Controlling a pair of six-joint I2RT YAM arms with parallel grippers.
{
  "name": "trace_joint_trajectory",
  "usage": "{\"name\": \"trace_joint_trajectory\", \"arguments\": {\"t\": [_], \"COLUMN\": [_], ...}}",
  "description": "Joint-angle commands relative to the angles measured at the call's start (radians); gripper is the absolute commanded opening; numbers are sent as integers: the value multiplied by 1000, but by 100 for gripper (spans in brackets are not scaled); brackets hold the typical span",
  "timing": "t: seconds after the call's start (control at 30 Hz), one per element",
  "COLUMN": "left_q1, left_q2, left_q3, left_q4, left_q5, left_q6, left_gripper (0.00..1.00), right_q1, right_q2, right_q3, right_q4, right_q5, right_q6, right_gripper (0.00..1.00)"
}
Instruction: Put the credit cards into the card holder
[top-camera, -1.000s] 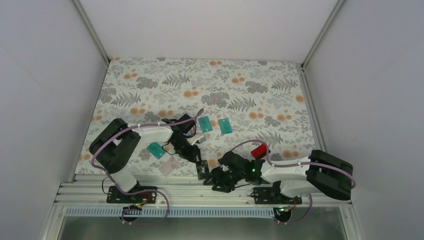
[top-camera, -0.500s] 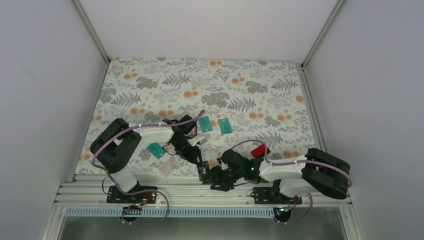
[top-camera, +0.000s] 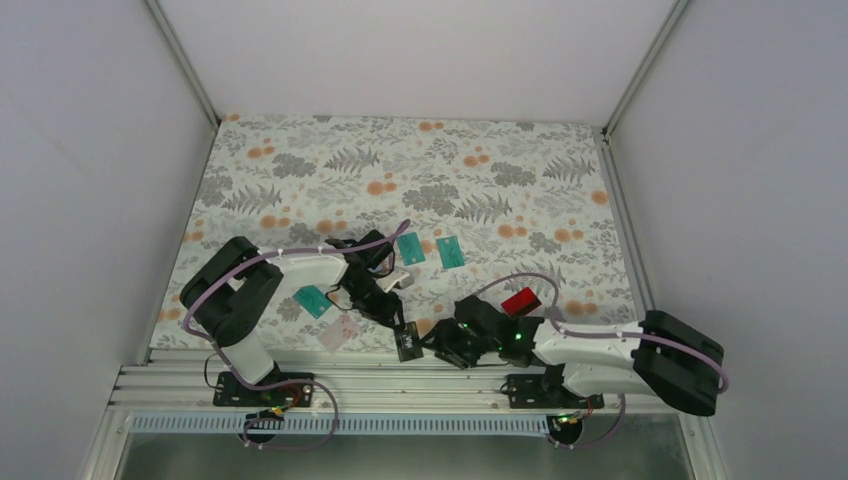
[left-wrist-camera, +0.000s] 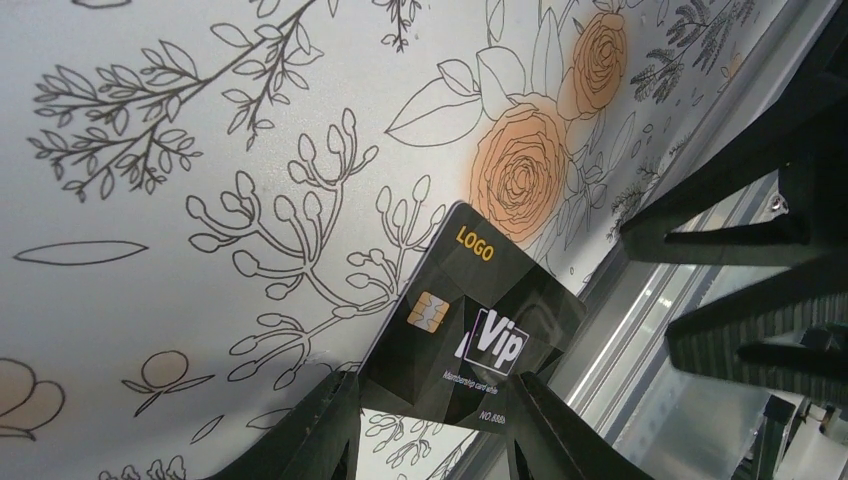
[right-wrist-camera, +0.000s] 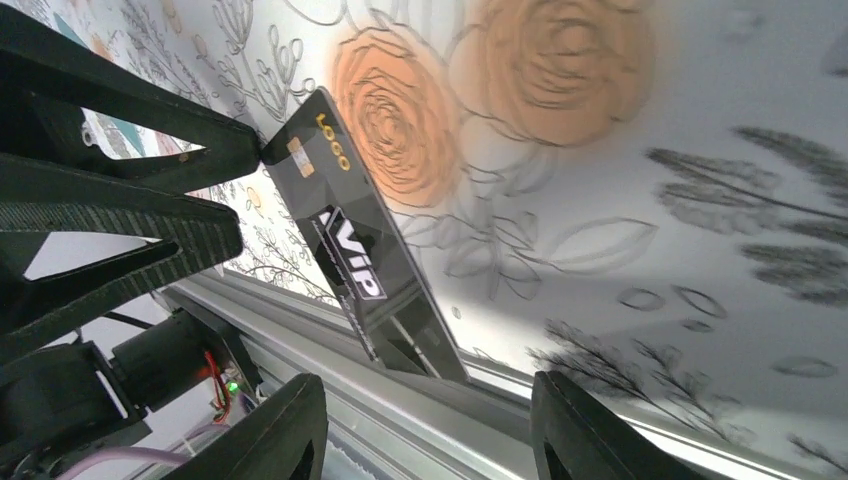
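- Black VIP card: gold "LOGO" lettering, chip, white "Vip" mark. It sits at the near edge of the floral tablecloth, beside a printed orange rose, with 1 end raised off the cloth.
- Left gripper: part open at the black VIP card's far-left corner, with 1 finger at the corner and the other clear of the long side. Most of the card lies ahead of the fingertips.
- Right gripper: jaws parted and holding nothing. It faces the black VIP card from the right. In the right wrist view the card's near end reaches into the gap between the fingers; no contact shows.
- Pale pinkish card: flat on the cloth, near the black VIP card on its left.
- Teal-green card, 1 of 3: flat, further left of the black VIP card and a little beyond it, past the pinkish card.
- Teal-green cards, 2 and 3: flat, side by side, well beyond the black VIP card towards the middle of the cloth.
- Red card: right of the black VIP card and slightly beyond it, on the far side of the right arm.
- Aluminium rail: runs along the table's near edge, just nearer the arm bases than the black VIP card.
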Motion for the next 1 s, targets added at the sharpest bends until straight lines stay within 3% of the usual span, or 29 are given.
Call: {"name": "trace_joint_trajectory", "arguments": {"t": [0.0,0.43,0.7,0.97], "left_q1": [-6,-6,-6,-6], "left_q2": [16,5,18,30], "left_q3": [9,-9,-5,-3], "left_q4": [9,12,17,18], "left_q5": [-41,-45,-45,-40], "left_q6": [-9,-13,-11,-2], "left_gripper": [38,38,38,38], "right_q1": [5,49,101,105], "right_q2": [114,267,190,207], "right_q3": [83,189,192,111], "right_q4": [-74,-146,-243,-56], "right_q5": [-24,-75,-35,-27], "right_q6": [-90,-125,-49,-37], "right_gripper": [52,52,51,52]}}
